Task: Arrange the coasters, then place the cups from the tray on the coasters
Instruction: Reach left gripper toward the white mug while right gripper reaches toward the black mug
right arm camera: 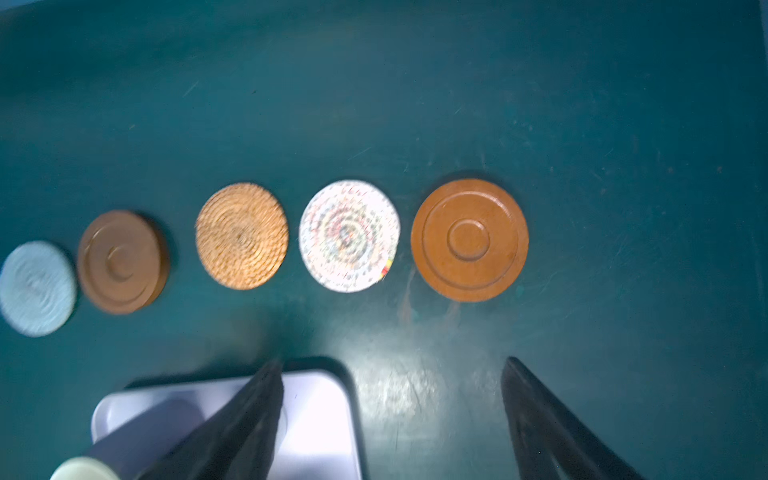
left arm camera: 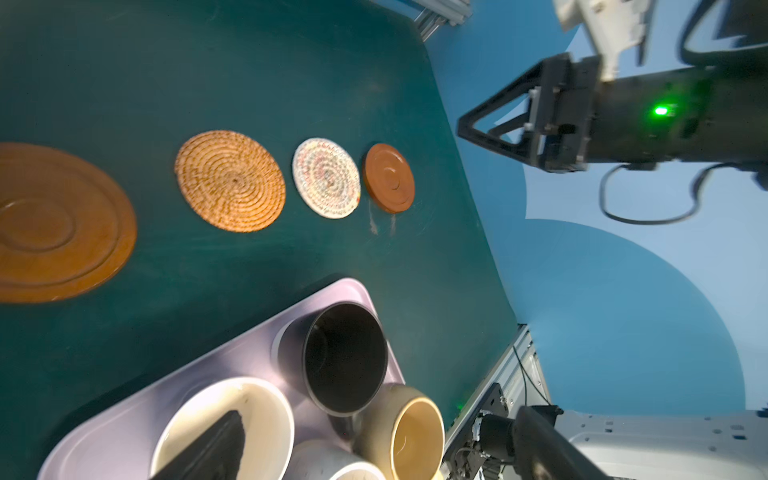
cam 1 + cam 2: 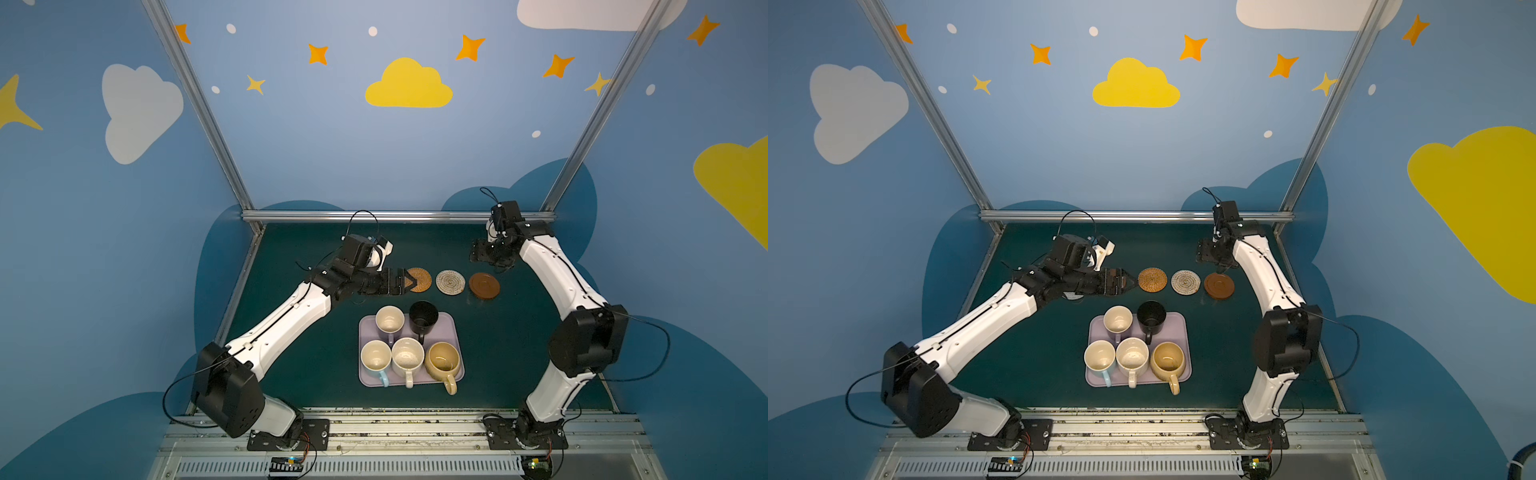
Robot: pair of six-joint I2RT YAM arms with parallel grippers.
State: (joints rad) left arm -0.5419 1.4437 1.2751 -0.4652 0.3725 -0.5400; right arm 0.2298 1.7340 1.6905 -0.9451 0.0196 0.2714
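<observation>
Dark green tabletop (image 3: 299, 374) inside blue walls (image 3: 332, 145). Flat in one row across the middle, parallel to the far edge, none touching: grey coaster (image 1: 37, 289) nearest the left edge, then brown coaster (image 1: 122, 262), orange coaster (image 1: 242, 236), cream coaster (image 1: 349, 236), other brown coaster (image 1: 469, 240) toward the right edge. Tray (image 3: 451, 328) nearer the front edge, centred, carrying upright: lilac cup (image 3: 390, 320) and black cup (image 3: 424, 318) on its far side, blue cup (image 3: 375, 357), speckled cup (image 3: 408, 356) and mustard cup (image 3: 444, 360) on its near side, handles toward the front edge. Left end effector (image 3: 407, 283) raised, tips well above the table, jaws spread wide, empty. Right end effector (image 1: 392, 360) raised between row and far edge, jaws wide apart, gripping nothing.
</observation>
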